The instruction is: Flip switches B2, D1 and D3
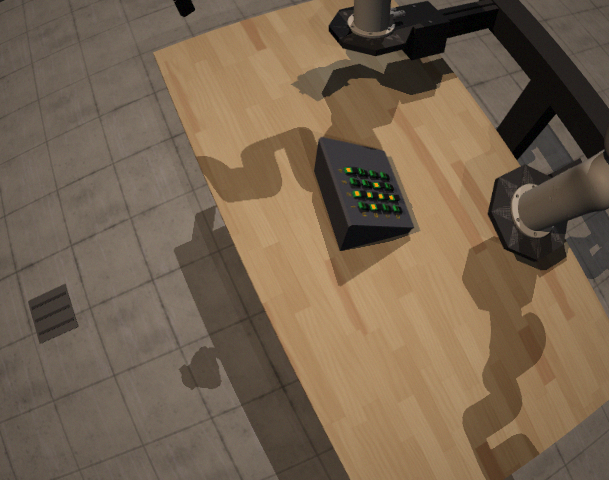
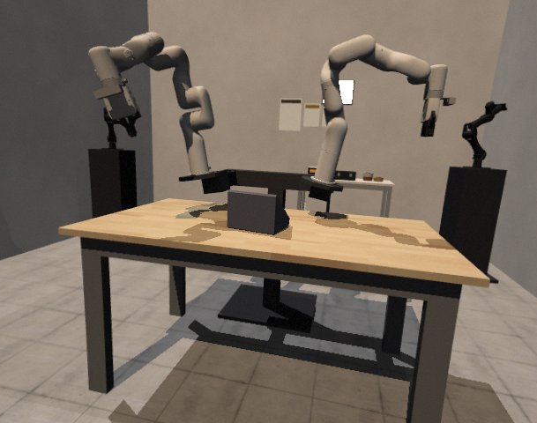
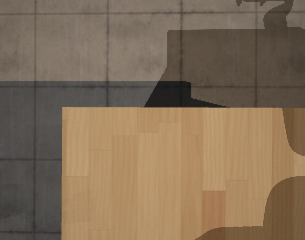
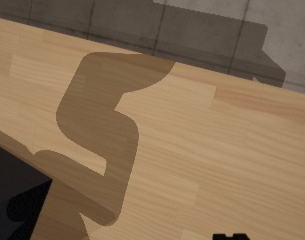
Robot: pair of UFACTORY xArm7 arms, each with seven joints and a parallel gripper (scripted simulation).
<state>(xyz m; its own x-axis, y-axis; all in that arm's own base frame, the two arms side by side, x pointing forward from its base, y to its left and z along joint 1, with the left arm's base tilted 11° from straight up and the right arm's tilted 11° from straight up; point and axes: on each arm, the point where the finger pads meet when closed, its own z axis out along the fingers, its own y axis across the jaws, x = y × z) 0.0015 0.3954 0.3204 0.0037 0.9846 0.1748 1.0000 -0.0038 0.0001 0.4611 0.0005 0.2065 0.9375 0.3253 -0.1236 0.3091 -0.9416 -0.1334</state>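
The dark sloped switch panel point(image 1: 351, 149) point(image 2: 251, 211) stands on the table. In the top view, the lamp of switch B2 point(image 1: 369, 195) looks lit; those of switch D1 point(image 1: 396, 209) and switch D3 point(image 1: 388, 186) look unlit. The printed labels are too small to read. My right gripper point(image 2: 131, 132) is shut and empty, high beyond the panel on the robot's right side; its tips show at the bottom of the right wrist view point(image 4: 231, 236). My left gripper point(image 2: 427, 129) is open and empty, high on the robot's left side, far from the panel.
The wooden table point(image 1: 314, 320) point(image 2: 350, 246) bears only the panel and arm shadows. The left arm's base point(image 1: 526, 211) and the right arm's base point(image 1: 371, 36) stand at the robot-side edge. Two black pedestals point(image 2: 471, 213) point(image 2: 112, 181) with small arms stand beyond the table.
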